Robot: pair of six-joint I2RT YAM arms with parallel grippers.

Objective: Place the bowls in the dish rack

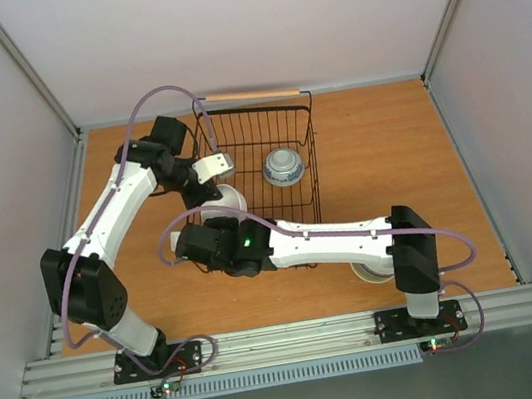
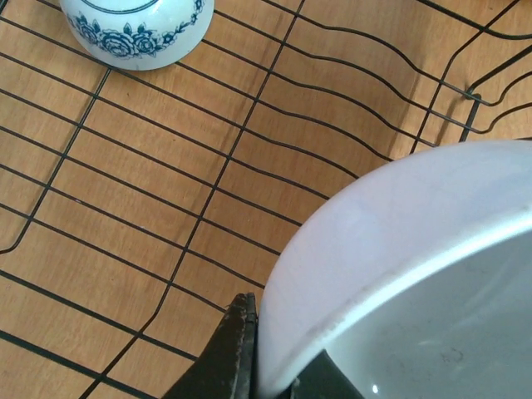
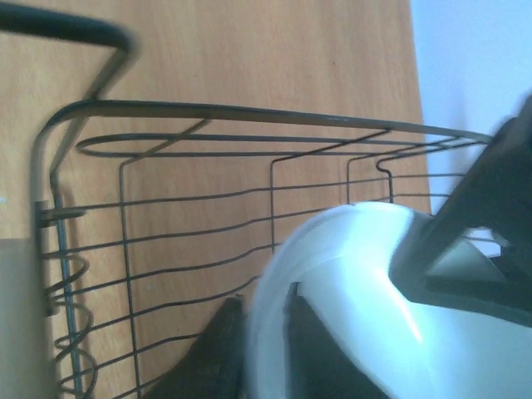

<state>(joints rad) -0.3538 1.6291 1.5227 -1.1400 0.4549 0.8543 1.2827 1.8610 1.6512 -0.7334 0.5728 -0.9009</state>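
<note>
A white bowl (image 1: 226,201) hangs tilted over the front left corner of the black wire dish rack (image 1: 313,141). My left gripper (image 1: 217,185) is shut on its rim from the far side; in the left wrist view the gripper (image 2: 274,357) pinches the bowl's wall (image 2: 399,249). My right gripper (image 1: 211,223) is opening on the same bowl from the near side; in the right wrist view the gripper (image 3: 264,349) straddles the rim (image 3: 349,274). A white bowl with a blue pattern (image 1: 282,166) stands inside the rack and also shows in the left wrist view (image 2: 137,29). The other bowls are mostly out of view.
The rack's wooden handle (image 1: 249,94) lies at its far end. A pale bowl (image 1: 371,271) sits on the table, partly hidden under my right arm. The rack's wire floor (image 2: 235,141) and side wall (image 3: 249,112) are close to the held bowl.
</note>
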